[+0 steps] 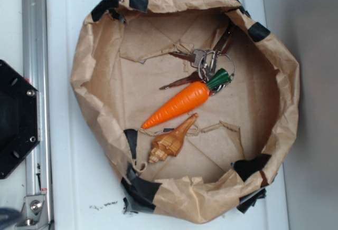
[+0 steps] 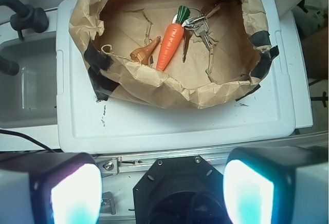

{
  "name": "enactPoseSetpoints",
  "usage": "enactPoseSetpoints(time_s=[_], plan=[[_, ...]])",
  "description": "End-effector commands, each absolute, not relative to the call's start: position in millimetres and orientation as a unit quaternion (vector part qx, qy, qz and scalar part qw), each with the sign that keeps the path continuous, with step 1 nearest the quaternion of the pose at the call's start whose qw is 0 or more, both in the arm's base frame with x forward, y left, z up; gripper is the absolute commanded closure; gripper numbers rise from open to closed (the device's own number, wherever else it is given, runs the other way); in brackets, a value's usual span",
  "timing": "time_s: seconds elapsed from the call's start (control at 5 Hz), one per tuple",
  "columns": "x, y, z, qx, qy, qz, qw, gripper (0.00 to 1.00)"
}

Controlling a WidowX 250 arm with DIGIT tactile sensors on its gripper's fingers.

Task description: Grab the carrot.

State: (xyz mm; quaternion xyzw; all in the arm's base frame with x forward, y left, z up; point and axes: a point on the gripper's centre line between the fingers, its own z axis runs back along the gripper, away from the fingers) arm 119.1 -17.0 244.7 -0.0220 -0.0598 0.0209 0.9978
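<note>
Right now our glossy orange toy carrot [image 1: 178,103] lies mid-floor in the crumpled brown paper basket [image 1: 90,56], pointing toward 8 o'clock. At 7 o'clock, a tan spiral seashell [image 1: 171,141]; at 12, metal keys [image 1: 203,61]. Our claw [image 2: 162,193] hangs released, well apart; we should straddle the carrot's middle.

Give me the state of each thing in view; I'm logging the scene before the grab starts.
carrot: lying on its side in the bag, ungrasped, green cap against the keys.
seashell: lying on its side beside the carrot.
keys: flat on the bag floor, on their ring.
paper bag: open, walls rolled down, taped.
gripper: open, empty, well short of the bag.
</note>
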Motion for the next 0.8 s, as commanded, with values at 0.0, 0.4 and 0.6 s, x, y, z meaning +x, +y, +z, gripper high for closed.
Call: enactPoseSetpoints(time_s=[0.0, 0.4, 0.6], plan=[[119, -17, 245, -0.022, -0.060, 0.021, 0.998, 0.00], [196, -13, 184, -0.070, -0.137, 0.172, 0.973, 0.00], [225, -10, 155, -0.048, -0.125, 0.228, 0.964, 0.00]])
